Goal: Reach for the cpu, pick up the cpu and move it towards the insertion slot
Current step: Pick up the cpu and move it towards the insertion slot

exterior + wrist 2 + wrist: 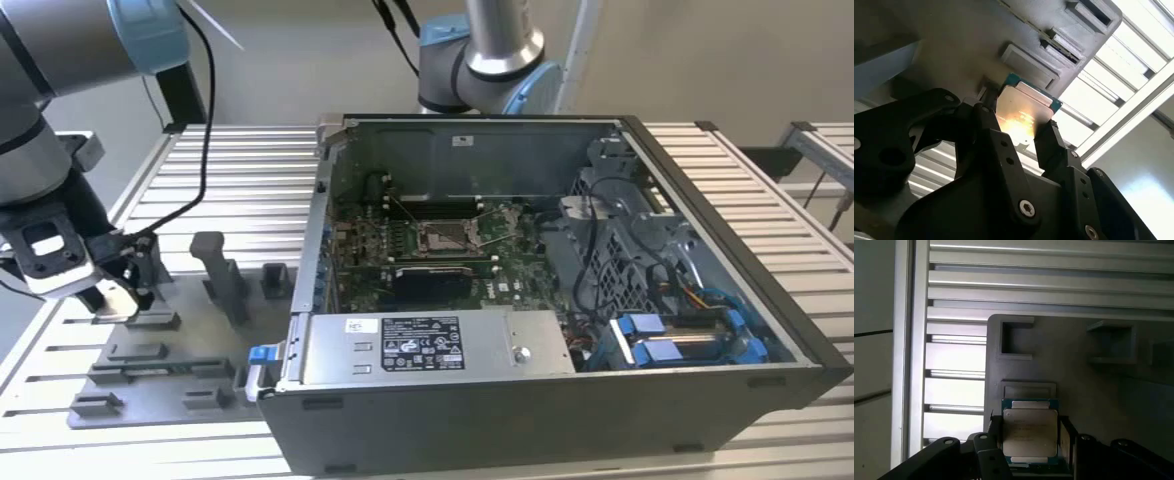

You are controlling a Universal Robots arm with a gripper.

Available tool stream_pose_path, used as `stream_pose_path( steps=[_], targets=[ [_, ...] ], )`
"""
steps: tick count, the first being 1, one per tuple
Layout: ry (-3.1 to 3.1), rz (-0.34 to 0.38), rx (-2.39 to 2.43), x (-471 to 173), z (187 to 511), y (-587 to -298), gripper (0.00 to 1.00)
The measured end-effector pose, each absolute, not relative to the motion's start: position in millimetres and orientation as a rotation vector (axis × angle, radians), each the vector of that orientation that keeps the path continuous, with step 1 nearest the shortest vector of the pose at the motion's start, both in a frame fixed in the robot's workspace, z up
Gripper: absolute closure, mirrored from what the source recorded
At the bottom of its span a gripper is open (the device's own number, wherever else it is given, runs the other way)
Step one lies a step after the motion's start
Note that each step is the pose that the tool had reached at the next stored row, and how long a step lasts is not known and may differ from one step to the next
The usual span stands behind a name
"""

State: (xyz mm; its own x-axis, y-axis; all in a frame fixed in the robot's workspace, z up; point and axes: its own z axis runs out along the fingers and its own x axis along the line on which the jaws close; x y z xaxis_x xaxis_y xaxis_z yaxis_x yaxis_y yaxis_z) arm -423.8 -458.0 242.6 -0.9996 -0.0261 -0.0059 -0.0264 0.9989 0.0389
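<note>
Your gripper [118,300] looks clamped on the cpu [1030,432], one finger against each of two opposite edges, over the grey fixture tray [160,375]. In the exterior view, the insertion slot [447,237] lies at about 3 o'clock, well apart, inside the computer case [534,400].

gripper [120,298] sits low on grey fixture plate [147,385], exterior view's left. Between it and the insertion slot [447,238]: tall fixture post [214,275], then the side wall [320,230] of the computer case [534,415]. Case top is open, free room above the slot. Cable bundle [601,250] and drive cage [674,340] crowd the exterior view's right, second arm [481,60] behind the case
</note>
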Motion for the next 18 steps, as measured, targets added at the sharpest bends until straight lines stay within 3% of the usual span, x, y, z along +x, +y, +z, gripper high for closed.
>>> stream_pose_path(
  steps=[18],
  targets=[
    [3.138, 0.061, -0.041, -424, 260, -458, 1.0]
  ],
)
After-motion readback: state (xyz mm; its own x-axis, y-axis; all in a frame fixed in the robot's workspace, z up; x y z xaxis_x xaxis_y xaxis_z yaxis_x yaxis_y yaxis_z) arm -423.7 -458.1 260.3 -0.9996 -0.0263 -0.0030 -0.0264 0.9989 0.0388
